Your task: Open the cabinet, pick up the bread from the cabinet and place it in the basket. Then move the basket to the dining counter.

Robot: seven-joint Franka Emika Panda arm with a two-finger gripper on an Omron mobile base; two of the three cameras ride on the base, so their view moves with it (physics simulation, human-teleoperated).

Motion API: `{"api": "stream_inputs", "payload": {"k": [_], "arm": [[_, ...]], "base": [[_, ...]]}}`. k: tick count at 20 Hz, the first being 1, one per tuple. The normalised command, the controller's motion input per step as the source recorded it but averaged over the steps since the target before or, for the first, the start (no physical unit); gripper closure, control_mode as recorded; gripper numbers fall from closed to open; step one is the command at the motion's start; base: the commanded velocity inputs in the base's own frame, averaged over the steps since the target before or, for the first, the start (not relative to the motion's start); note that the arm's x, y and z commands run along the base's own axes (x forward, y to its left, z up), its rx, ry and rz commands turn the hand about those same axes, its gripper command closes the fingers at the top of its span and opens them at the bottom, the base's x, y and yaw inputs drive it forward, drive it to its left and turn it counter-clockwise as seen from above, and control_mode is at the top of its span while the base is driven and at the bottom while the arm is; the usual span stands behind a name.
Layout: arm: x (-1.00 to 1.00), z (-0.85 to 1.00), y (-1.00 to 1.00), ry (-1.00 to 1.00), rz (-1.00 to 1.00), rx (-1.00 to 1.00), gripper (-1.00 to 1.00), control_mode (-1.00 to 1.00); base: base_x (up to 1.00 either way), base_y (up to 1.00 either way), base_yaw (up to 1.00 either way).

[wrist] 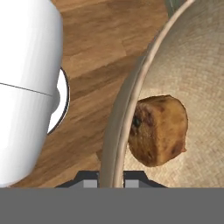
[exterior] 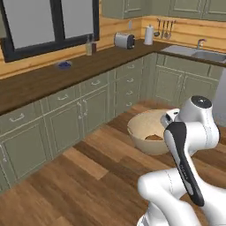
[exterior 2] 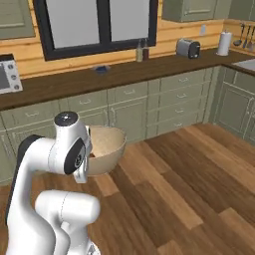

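We see the basket (exterior: 148,132) up off the wooden floor (exterior: 88,176), hanging in the air in front of the arm, with the gripper (wrist: 111,179) pinching its near rim: in the hand view the two dark fingertips (wrist: 89,180) sit on either side of the thin rim wall, pressed onto it. The bread (wrist: 158,130), a brown, crusty lump, lies inside the basket on its lighter woven bottom, just beside the inner wall near the pinched rim. In the left base view we make out the bread as a small brown patch low in the bowl, partly behind the arm's white wrist. In the right base view the basket (exterior 2: 106,144) sits just beyond the arm's upper joint, between it and the row of sage-green base cabinets (exterior 2: 129,109). Those cabinets run under a long dark wood worktop (exterior: 53,77) along the far wall. On it stand a toaster (exterior: 124,40), a paper towel roll (exterior: 148,34), a small blue dish (exterior: 64,65) and two bottles (exterior 2: 142,51) below the window (exterior 2: 97,22). At the far right a sink (exterior: 207,54) is set into the corner run, and a microwave (exterior 2: 10,74) stands at the left end of the worktop.
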Motion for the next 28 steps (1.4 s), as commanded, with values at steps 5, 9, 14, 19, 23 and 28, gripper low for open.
{"api": "stream_inputs", "payload": {"k": [5, 9, 14, 19, 23, 28], "arm": [[0.00, 0.00, 0.00, 0.00, 0.00, 0.00, 1.00, 1.00], [0.00, 0.00, 0.00, 0.00, 0.00, 0.00, 1.00, 1.00], [0.00, 0.00, 0.00, 0.00, 0.00, 0.00, 1.00, 1.00], [0.00, 0.00, 0.00, 0.00, 0.00, 0.00, 1.00, 1.00], [0.00, 0.00, 0.00, 0.00, 0.00, 0.00, 1.00, 1.00], [0.00, 0.00, 0.00, 0.00, 0.00, 0.00, 1.00, 1.00]], "base": [[0.14, 0.27, -0.96], [0.94, 0.65, -0.72], [1.00, 0.51, -0.49], [1.00, 0.02, -0.08], [0.89, -0.01, -0.51], [0.56, 0.00, -0.76]]}}
